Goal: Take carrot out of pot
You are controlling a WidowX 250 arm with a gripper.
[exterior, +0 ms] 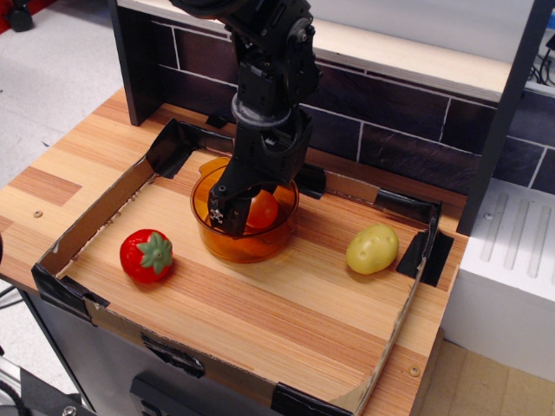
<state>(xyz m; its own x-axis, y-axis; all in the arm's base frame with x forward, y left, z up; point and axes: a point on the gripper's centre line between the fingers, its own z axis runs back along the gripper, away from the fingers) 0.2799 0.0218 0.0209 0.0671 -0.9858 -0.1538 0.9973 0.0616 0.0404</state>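
A: Only one view to call, looking down at the wooden table [286, 303] from the front. Just above centre sits the pot [245, 238], translucent orange, inside a low cardboard tray [82, 232] with black tape at its corners.

B: And the arm comes down from the top of the frame, black and bulky, with the gripper [243, 206] reaching into the pot's mouth.

A: The carrot [262, 209] is right there, glossy orange, inside the pot's rim, on the right side of the near finger [226, 204]. That finger touches its left flank.

B: Is it clamped?

A: Not yet. The jaws stand open around the carrot, one finger plain to see at the left, the other mostly hidden behind the carrot and the wrist.

B: Around the pot?

A: A red strawberry [146, 255] with green leaves lies at lower left of the pot, apart from it. A yellow potato [372, 249] lies to the right, well apart, near the tray's right wall. Behind the table, a dark tiled backsplash [390, 130] runs across the upper frame.
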